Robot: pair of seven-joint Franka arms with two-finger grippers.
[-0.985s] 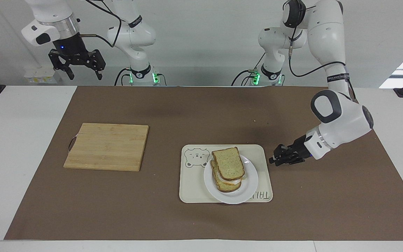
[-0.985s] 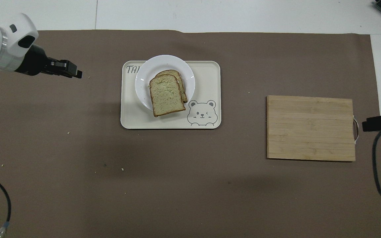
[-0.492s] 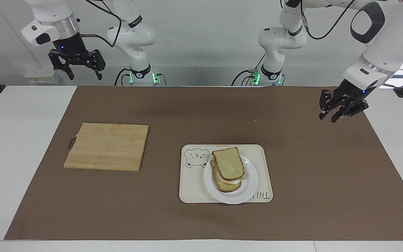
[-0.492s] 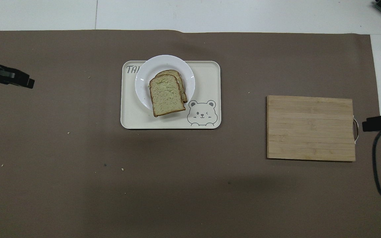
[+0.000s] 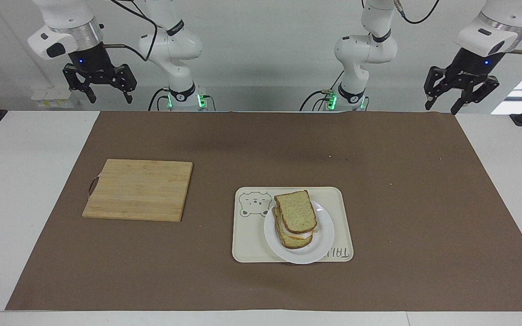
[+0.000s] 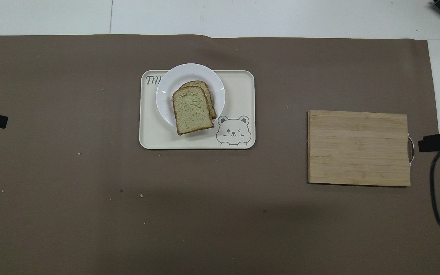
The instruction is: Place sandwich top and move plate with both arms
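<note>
In the facing view, the left gripper (image 5: 459,93) had risen from beside the tray (image 5: 247,240) to hang high at the left arm's end of the table, fingers spread and empty. The right gripper (image 5: 103,84) waited unchanged, open and empty. The sandwich top (image 5: 295,211) lay on the stack on the plate (image 5: 324,242), itself on the tray.

In the overhead view, the plate (image 6: 174,78) overhung the tray's (image 6: 243,88) edge farther from the robots; the cutting board (image 6: 358,148) lay toward the right arm's end.
</note>
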